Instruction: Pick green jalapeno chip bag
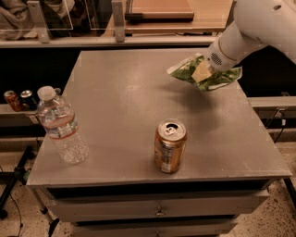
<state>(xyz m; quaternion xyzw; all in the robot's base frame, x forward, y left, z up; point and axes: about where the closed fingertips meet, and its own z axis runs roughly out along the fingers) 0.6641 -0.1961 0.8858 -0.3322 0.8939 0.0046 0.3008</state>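
The green jalapeno chip bag (pixel 187 72) is crumpled green foil at the far right of the grey table top (pixel 125 106). It hangs a little above the surface, with its shadow below it. My gripper (pixel 202 72) reaches in from the upper right on a white arm (pixel 259 28) and is shut on the bag; a pale finger (pixel 201 71) presses on its middle. The bag spreads out to both sides of the gripper.
A gold soda can (pixel 169 146) stands near the table's front edge. A clear water bottle (pixel 61 126) stands at the front left. Two cans (pixel 19 99) sit on a low shelf to the left. A counter with a wooden board (pixel 159 8) runs behind.
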